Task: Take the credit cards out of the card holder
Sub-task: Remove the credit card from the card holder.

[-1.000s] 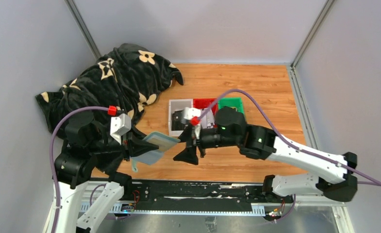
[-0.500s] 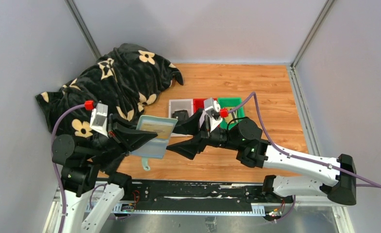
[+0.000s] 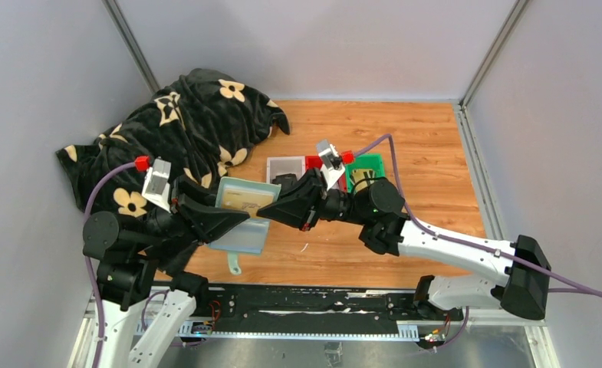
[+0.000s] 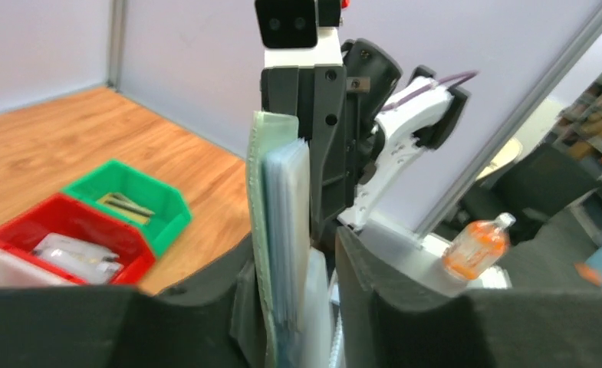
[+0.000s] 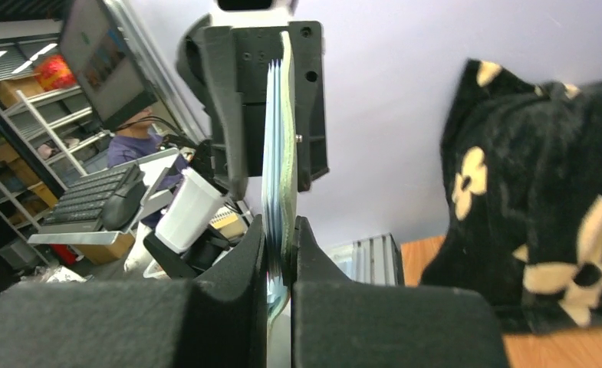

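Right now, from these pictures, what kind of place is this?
Probably a robot test cell inside a lab or office. Plain grey walls close in a wooden table, and the right wrist view shows shelves, a keyboard and a person beyond.

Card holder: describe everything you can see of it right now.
The card holder is a flat, soft-looking folding wallet, sage green outside and pale teal inside. It is open and held off the wooden table, its inside facing the top camera, with a gold-yellow card showing in its slots. A small closing tab hangs from its lower edge. The left end effector is loosely open around one side, the right end effector pinches the opposite edge; whether that pinch takes only a card cannot be told.
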